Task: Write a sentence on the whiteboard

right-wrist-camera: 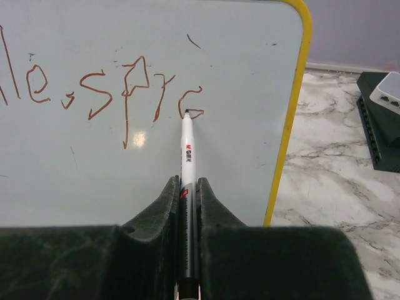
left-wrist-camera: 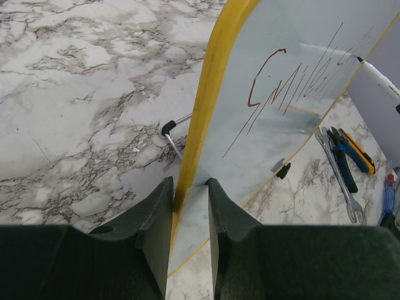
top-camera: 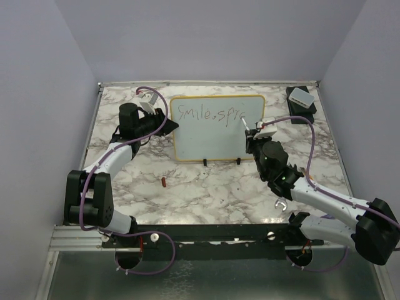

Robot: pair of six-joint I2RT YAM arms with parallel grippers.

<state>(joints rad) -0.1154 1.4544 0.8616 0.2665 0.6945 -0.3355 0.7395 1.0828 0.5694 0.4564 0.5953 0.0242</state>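
My right gripper (right-wrist-camera: 187, 185) has its jaws pinched down to a sliver on the white-barrelled marker pen (right-wrist-camera: 187, 150), which sticks straight out between them, dark tip touching the large pale glossy whiteboard with the yellow rim (right-wrist-camera: 240, 75) right at the last stroke. My right wrist view gives the close read: the sentence in thin reddish-brown handwritten letters (right-wrist-camera: 127, 119) runs "le, spre" up to the tip, well inside the board's right rim. Over on the other side, my left gripper (left-wrist-camera: 189, 187) stands narrow, jaws clamped on the board's yellow left edge, one pad on each face. That wrist view looks along the board and catches the slanted "Smil" plus a silver spanner (left-wrist-camera: 337, 175) and blue-handled pliers (left-wrist-camera: 344, 159) lying on the marble beyond a black foot. The top view alone shows the whole layout: board upright mid-table on the grey-veined marble table (top-camera: 219, 194), one arm at each end, a small red cap (top-camera: 164, 182) lying in front of it, and a small white box on a black base (top-camera: 301, 99) in the far right corner.
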